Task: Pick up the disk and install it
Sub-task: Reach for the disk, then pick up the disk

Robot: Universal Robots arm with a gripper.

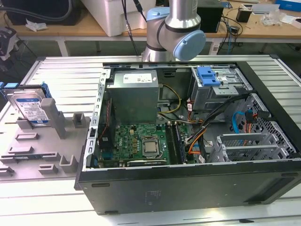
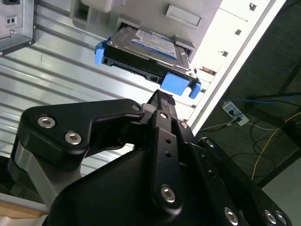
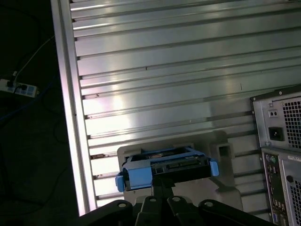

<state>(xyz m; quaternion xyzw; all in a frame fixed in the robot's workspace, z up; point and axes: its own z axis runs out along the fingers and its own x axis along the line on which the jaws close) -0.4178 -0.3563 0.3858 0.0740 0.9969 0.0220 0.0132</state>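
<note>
The disk (image 1: 30,106) leans upright in a slot of the grey fixture tray (image 1: 56,141) at the exterior view's left, its white-and-blue label facing out and blue rails along its edges. In both wrist views the disk (image 2: 146,47) (image 3: 167,167) lies beyond my fingertips, still seated in the tray (image 3: 225,141). My gripper (image 2: 160,96) (image 3: 162,181) points toward it with the fingers drawn together and nothing between them. The arm (image 1: 174,28) stands behind the computer case.
An open computer case (image 1: 188,141) lies on the ribbed aluminium table (image 1: 66,70), with a metal drive cage topped by a blue bracket (image 1: 209,77) at its far right. The case's rear panel (image 3: 282,141) stands beside the tray. The table edge (image 3: 66,117) drops to a dark floor with cables.
</note>
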